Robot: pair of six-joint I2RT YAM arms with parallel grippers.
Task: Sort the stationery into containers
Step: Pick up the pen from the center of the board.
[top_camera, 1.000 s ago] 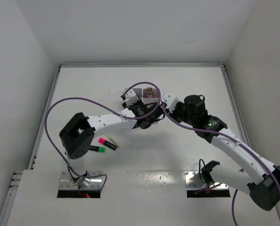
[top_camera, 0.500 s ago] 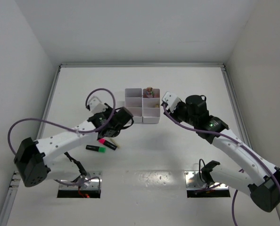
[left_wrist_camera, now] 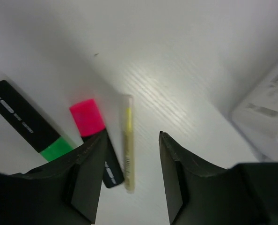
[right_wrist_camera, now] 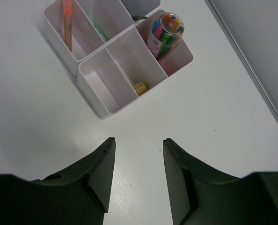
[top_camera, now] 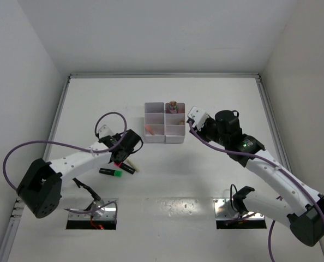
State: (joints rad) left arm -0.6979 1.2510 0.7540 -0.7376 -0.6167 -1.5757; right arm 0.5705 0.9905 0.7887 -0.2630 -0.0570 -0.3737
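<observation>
Back from the tray [top_camera: 174, 140], the left end effector [left_wrist_camera: 131, 137], jaws apart and empty, now hovers over the yellow stick [left_wrist_camera: 128, 117], likely the next pick.

We record: left arm [top_camera: 75, 159] and right arm [top_camera: 274, 172], white shells, black joints; purple cables [top_camera: 108, 113]; black fingers [left_wrist_camera: 90, 183]; green light [top_camera: 241, 145] on the right arm.

Top camera: high, from near edge, whole table [top_camera: 216, 98]. Wrist cameras: close, downward. Left shares highlighters [left_wrist_camera: 88, 119] with top; right, organiser tray [right_wrist_camera: 101, 89].
</observation>
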